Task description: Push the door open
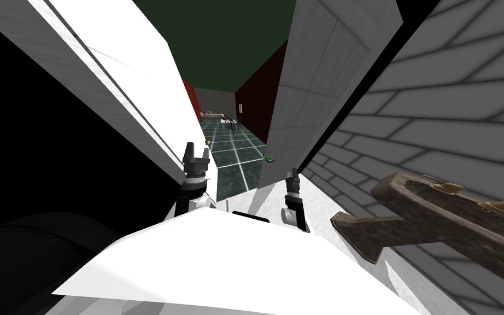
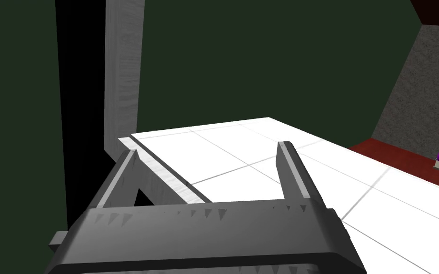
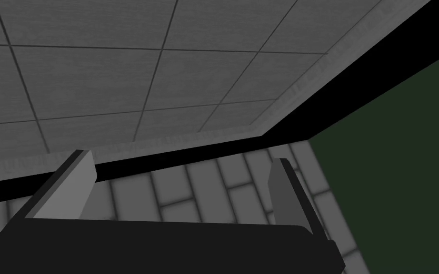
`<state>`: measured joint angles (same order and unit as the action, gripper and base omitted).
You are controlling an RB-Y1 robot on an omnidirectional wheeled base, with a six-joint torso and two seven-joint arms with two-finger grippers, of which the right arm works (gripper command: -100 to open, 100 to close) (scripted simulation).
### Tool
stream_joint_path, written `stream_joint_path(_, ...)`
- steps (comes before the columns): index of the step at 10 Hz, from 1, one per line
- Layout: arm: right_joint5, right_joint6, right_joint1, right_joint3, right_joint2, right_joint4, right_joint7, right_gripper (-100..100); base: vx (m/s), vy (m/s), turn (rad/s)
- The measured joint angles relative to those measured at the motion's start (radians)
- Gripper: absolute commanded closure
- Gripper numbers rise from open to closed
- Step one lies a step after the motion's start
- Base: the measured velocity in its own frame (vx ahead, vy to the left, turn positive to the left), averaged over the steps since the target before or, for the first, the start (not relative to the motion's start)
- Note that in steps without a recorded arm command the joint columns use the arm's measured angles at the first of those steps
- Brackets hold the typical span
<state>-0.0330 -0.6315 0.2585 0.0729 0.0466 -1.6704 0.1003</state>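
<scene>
Grey panelled door stands swung open ahead-right, with a black gap between it and the grey brick wall. Right pincer sits near the door's lower edge, fingers wide, empty; contact cannot be told. Left pincer is also wide and empty, beside a white panelled slab.

— What are we facing?
— We are facing a gap: the door is standing right of it, another door leaf left of it, a floor running beyond.
— And our arms?
— The left gripper is hanging beside that leaf, the right gripper beside the door's edge.
</scene>
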Motion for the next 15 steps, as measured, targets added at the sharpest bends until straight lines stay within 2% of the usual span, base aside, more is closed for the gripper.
stream_joint_path(7, 0.010, -0.039, -0.067, 0.043, 0.005, 0.206, -0.020, -100, 0.065, -0.087, 0.069)
stream_joint_path(10, 0.014, -0.044, -0.097, 0.064, 0.002, 0.286, -0.028, -100, 0.054, -0.084, 0.073)
stream_joint_path(13, 0.017, -0.047, -0.113, 0.077, 0.000, 0.334, -0.032, -100, 0.047, -0.059, 0.042)
stream_joint_path(15, 0.021, -0.057, -0.133, 0.089, -0.005, 0.390, -0.035, -100, 0.062, -0.105, 0.084)
